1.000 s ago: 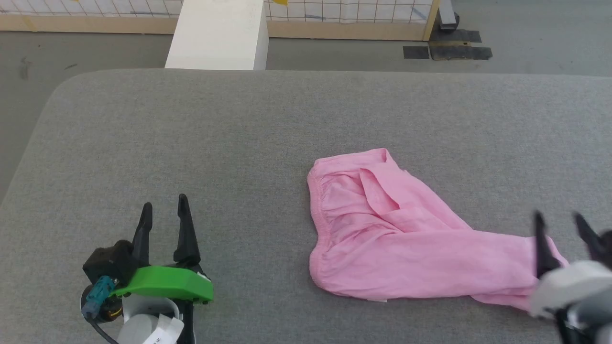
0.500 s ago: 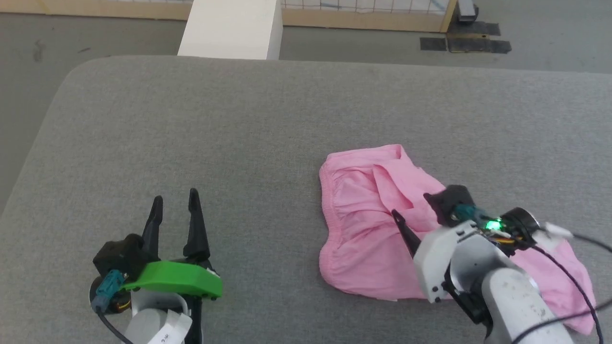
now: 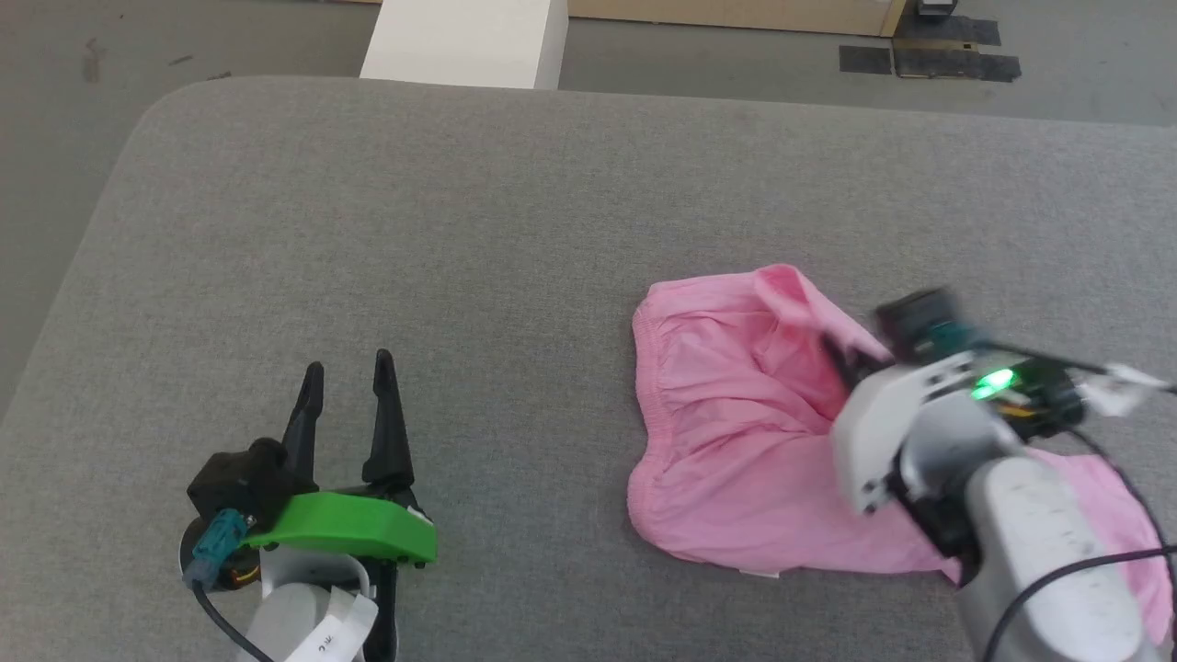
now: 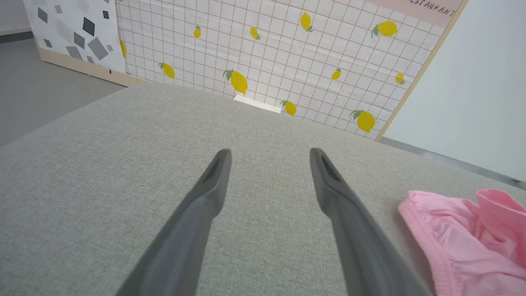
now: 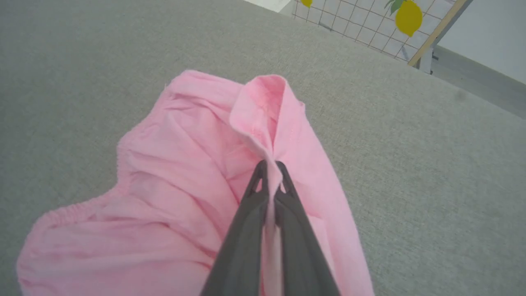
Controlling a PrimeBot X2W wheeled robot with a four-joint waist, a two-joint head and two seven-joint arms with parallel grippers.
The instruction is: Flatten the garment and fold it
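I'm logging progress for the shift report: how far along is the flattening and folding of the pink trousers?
Done: nothing yet; the garment lies crumpled on the grey surface. In hand: the right gripper has its jaws shut on a raised fold. The left gripper rests open, apart from it. Left: spreading flat, then all folding.

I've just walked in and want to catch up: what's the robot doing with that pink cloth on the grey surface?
The robot is working on a pink garment that lies bunched on the grey padded surface. Its right gripper is shut on a raised fold near the middle of the cloth, pinching it between both fingers. The left gripper is open and holds nothing, over bare surface to the left of the garment. The garment is not yet flattened or folded.
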